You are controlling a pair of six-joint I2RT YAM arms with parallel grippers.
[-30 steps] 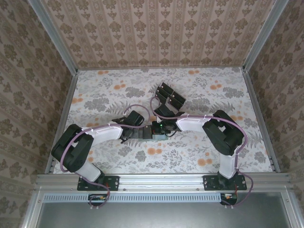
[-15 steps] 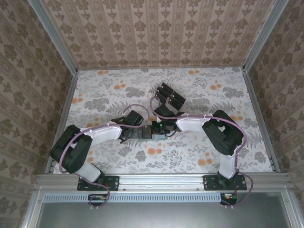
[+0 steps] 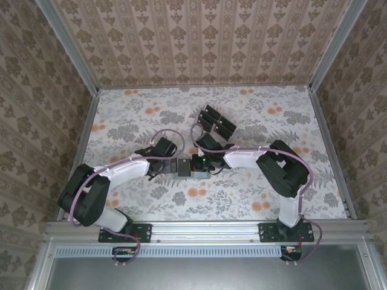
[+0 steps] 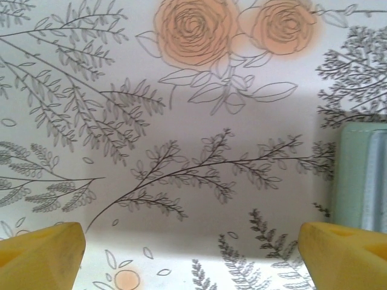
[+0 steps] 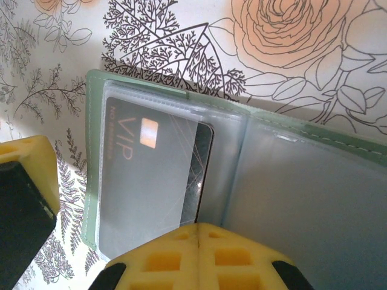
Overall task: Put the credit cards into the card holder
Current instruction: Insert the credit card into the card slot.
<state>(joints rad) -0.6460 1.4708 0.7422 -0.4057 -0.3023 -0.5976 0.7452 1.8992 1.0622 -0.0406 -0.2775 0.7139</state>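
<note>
One credit card point(image 5: 151, 175) inside the open card holder point(image 5: 92, 157).

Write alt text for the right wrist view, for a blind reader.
An open pale green card holder lies on a floral tablecloth, a black credit card marked VIP in one clear sleeve. The shut right gripper shows at the bottom, overlapping it.
</note>
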